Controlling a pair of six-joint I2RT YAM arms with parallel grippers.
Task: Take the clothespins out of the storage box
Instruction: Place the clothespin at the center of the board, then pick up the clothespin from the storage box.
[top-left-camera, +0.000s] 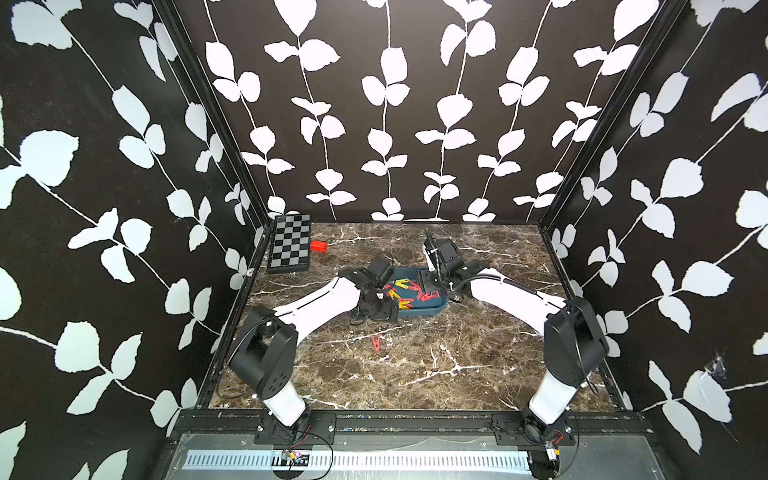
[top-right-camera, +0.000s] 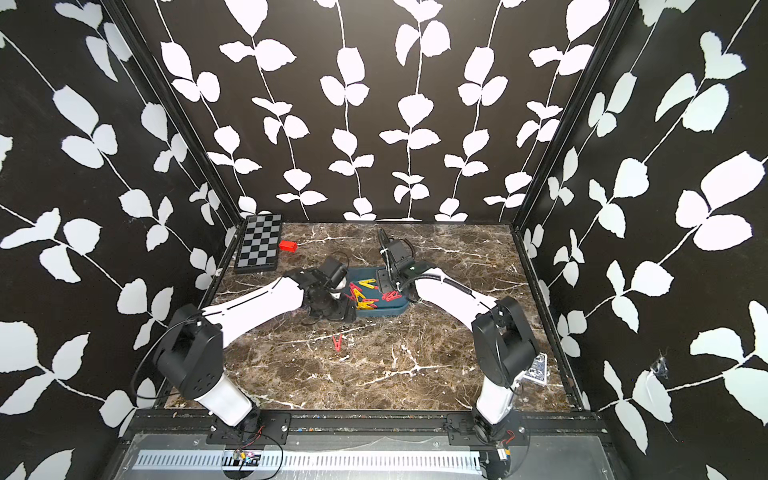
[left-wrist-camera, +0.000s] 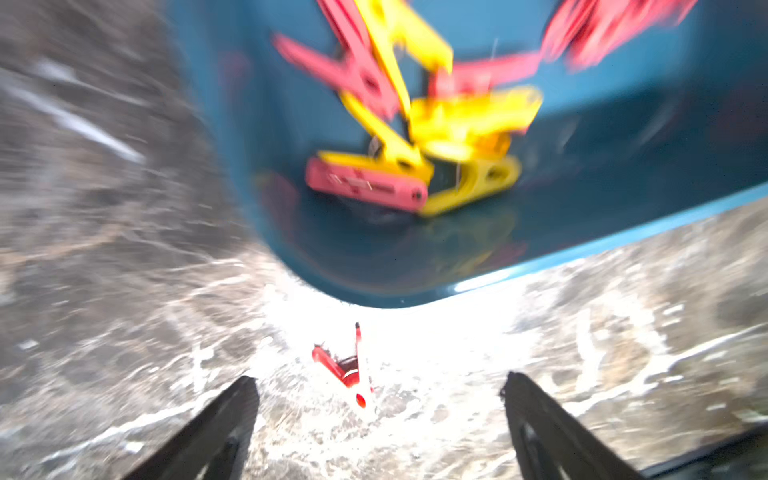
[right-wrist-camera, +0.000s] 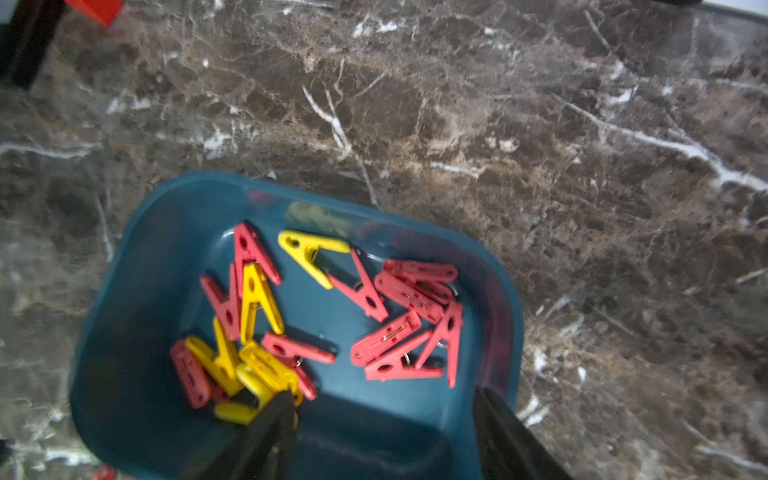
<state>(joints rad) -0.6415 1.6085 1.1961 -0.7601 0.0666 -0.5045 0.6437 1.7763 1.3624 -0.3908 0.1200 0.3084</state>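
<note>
Left gripper (left-wrist-camera: 379, 378): spread wide, empty; one red A-shaped plastic clothespin (left-wrist-camera: 349, 370) lies loose between its jaws on brown marble tabletop (left-wrist-camera: 104, 291).
Right gripper (right-wrist-camera: 384, 395): parted, empty, above shallow teal plastic storage box (right-wrist-camera: 137, 270) holding red and yellow clothespins (right-wrist-camera: 386, 338).

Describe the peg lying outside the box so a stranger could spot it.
Find the teal box mid-table. On the marble in front of it, toward the robot, lies one red peg. It alone is outside; the other pegs sit in the box.
</note>
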